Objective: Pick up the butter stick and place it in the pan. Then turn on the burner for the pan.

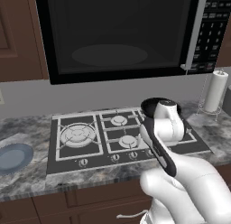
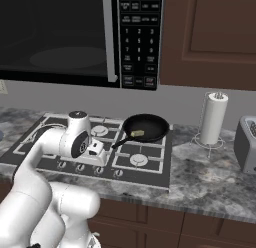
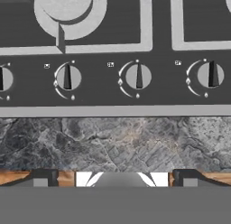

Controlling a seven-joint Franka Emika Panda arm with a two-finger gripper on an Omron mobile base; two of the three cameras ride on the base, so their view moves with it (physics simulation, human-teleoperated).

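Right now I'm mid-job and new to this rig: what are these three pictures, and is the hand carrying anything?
The white machine is a robot arm on a driving base, facing a stovetop set in a stone counter. Two pictures come from cameras behind the arm, one left and one right. The third looks along the hand itself, down at the row of burner knobs.

In the right picture, the pan sits on a back burner with the butter stick lying inside it. A paper towel roll stands beside the stove, and a blue-grey plate lies at the counter's left.

The gripper is open and carries nothing.
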